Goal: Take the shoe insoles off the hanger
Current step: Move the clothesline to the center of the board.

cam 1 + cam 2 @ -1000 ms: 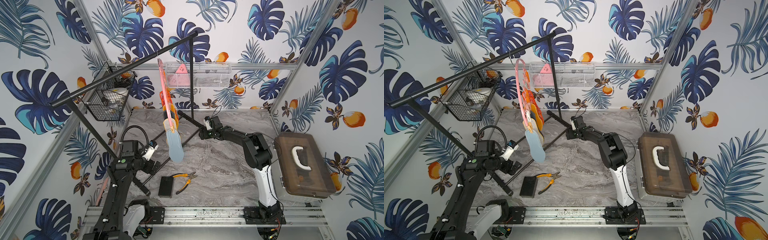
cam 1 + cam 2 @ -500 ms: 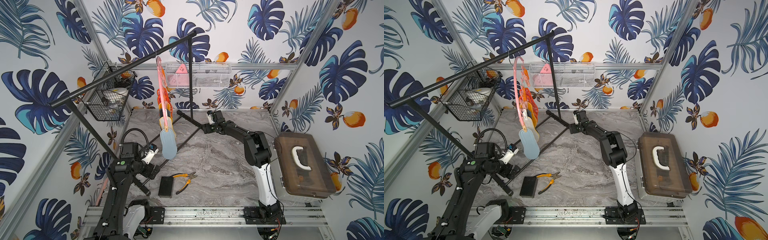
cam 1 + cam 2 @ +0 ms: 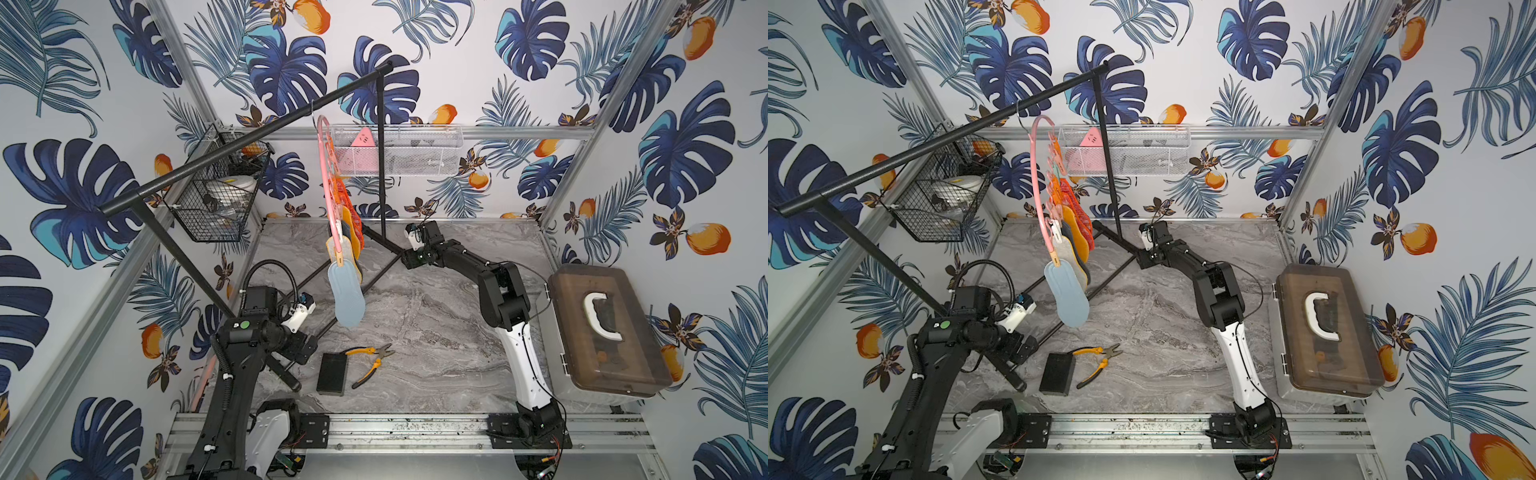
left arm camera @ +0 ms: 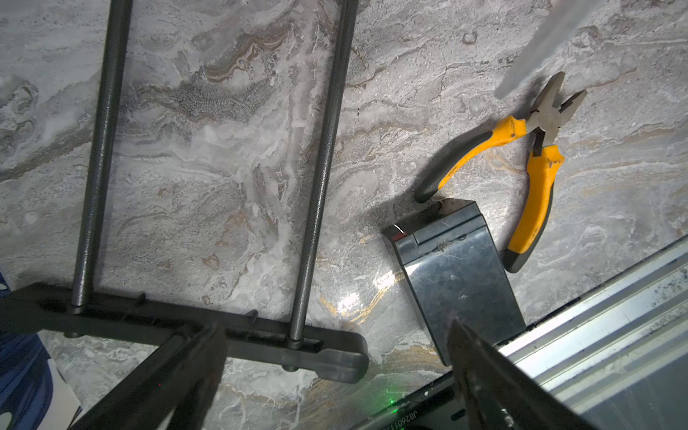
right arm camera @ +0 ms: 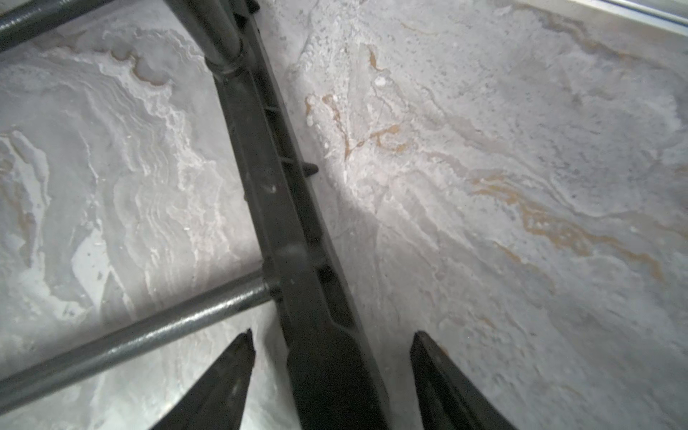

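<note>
Under the pink hanger (image 3: 1034,166), colourful insoles (image 3: 347,299) dangle fanned; left gripper (image 4: 335,327) and right gripper (image 5: 333,335) gape.

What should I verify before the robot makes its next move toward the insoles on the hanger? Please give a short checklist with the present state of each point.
1. Shoe insoles hang on the hanger: ok, none removed yet.
2. Hanger hooked over the rack bar: ok.
3. Left gripper open and empty: ok.
4. Right gripper clear of obstacles: not ok; it is open, but it straddles the rack foot.
5. A gripper near the insoles: not ok; both are low by the tabletop.
6. How firmly the insoles are clipped: cannot tell.
</note>
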### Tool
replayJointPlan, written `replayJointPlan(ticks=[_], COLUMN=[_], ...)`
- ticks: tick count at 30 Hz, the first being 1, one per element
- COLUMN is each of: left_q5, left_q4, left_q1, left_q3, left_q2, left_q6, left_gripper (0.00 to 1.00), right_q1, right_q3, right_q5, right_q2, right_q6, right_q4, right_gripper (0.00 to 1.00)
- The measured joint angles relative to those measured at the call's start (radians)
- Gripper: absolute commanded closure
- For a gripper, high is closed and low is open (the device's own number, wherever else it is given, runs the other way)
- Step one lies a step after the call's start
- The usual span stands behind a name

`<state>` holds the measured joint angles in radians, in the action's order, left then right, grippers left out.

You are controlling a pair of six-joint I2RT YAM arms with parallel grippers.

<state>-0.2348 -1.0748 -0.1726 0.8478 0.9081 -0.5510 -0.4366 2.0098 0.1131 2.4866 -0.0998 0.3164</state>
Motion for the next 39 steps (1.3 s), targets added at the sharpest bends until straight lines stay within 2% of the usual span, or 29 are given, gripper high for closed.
replayJointPlan(ticks=[7,13,17,27,39], left_q5=[0.000,0.000,0.000,0.000,-0.008], left_q4=[-0.018,-0.026,-0.031,-0.043,-0.045], left_q1=[0.000,0.000,0.000,0.000,0.000], left_q3=[0.020,0.032,0.045,0.057,0.061], left_q2=[-0.007,0.003,0.011,0.003,-0.004], left_q6=[0.003,0.005,0.011,0.027,0.027], left_gripper=[0.01,0.01,0.01,0.01,0.01], right_q1=[-0.002,-0.006,-0.005,-0.009,-0.012], right_q3=[0.067,0.072,0.053,-0.273,-0.660], right_q5=[-0.050,-0.066,-0.052,-0.079,-0.160], right_q2=[0.032,0.032,0.015,-0.209,-0.473], right_q6=[-0.052,-0.095,-0.124,-0.116,0.058], right_q4=[0.060,0.080,0.089,0.066,-0.060], right_gripper=[0.39,0.58,0.63,0.65,0.68])
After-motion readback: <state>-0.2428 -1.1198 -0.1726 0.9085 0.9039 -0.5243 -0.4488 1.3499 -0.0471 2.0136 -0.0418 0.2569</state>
